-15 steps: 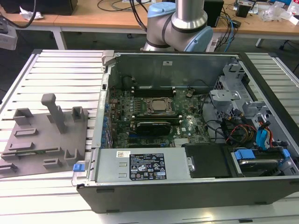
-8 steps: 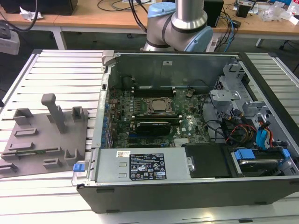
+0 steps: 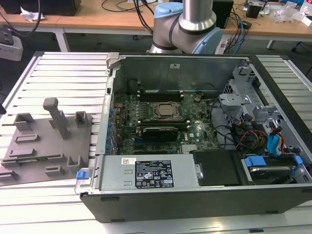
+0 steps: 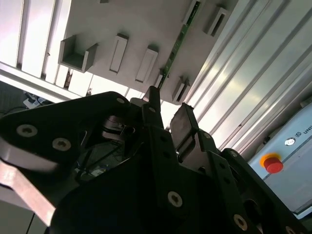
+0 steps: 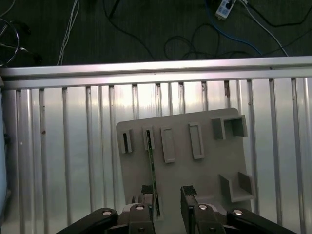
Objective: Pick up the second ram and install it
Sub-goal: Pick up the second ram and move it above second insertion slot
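A ribbed aluminium counter [image 3: 58, 73] spans the scene, with loose cables [image 3: 141, 14] trailing beyond its far edge. At the exterior view's left a grey holder tray [image 3: 29, 146] with upright blocks and slots lies on it. Just beside the tray, to the exterior view's right, stands an open computer case [image 3: 195, 200], its motherboard [image 3: 195, 131] and CPU socket [image 3: 165, 110] exposed. The arm [image 3: 195, 19] rises behind the far wall of the case.

In the first wrist view the gripper [image 5: 167, 192] hangs over the holder tray with its jaws apart and nothing clamped. The second ram [image 5: 152, 165] stands on edge in a tray slot, a thin green strip running from one of the blocks toward the gripper. Its near end lies just inside one of the fingers [image 5: 146, 191], with a wide gap to the other. The second wrist view agrees: the green edge heads in between the parted fingertips, closer to one than the other. How high the gripper sits above the stick cannot be told.

The likely trouble is that off-centre line-up. If the jaws closed from here, one finger would probably meet the board first and push it sideways, tilting it in its slot or levering it against the tray. A finger that came down on the top edge rather than beside it could press the thin board into the holder. A skewed grip would probably carry over to the motherboard, where a tilted stick could jam in its narrow slot.
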You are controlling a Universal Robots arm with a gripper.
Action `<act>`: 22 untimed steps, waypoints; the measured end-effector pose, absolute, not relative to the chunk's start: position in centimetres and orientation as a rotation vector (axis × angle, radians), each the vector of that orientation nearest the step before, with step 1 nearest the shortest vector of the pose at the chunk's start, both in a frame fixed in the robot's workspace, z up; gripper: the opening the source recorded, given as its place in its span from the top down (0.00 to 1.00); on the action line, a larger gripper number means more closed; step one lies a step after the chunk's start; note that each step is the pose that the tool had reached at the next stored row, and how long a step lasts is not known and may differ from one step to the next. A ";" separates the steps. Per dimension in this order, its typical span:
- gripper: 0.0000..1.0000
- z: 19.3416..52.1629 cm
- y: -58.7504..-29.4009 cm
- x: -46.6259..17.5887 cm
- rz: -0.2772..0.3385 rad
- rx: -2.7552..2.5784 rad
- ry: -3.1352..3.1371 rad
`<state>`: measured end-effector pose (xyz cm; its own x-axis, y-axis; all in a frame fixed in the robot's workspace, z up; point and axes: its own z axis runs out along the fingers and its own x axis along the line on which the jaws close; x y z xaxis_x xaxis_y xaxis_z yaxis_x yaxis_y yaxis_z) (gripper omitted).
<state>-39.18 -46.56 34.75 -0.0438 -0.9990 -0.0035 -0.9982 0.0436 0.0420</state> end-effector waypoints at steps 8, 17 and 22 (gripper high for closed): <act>0.64 34.1 -46.6 -39.2 -0.051 2.154 -2.250; 0.64 33.2 -46.6 -39.2 -0.051 2.154 -2.250; 0.64 32.8 -46.6 -39.2 -0.051 2.154 -2.250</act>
